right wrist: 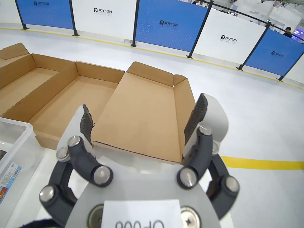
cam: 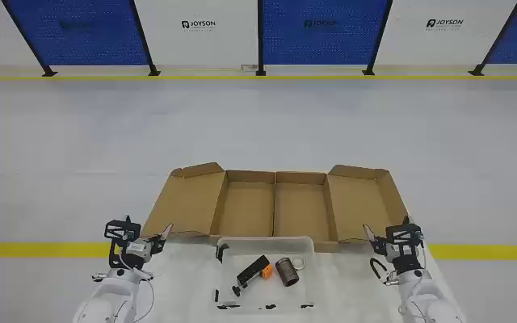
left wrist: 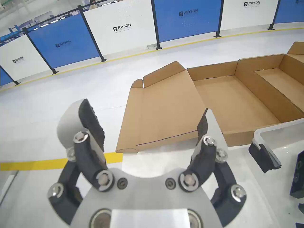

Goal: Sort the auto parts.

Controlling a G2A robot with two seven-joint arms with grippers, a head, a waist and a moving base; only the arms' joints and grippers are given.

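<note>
Parts (cam: 257, 273): mixed in tray (cam: 266, 239), lower centre of top view; box (cam: 246, 211) just above. Left gripper (left wrist: 147, 119), right gripper (right wrist: 144, 117): jaws spread, empty, flanking tray. We judge that the crowded small parts risk a double pick or a slip.

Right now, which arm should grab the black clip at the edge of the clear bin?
Left, probably. The black clip sits at the bin's edge nearest the left gripper, which is open and empty. The right gripper is beyond the bin's opposite side.
</note>
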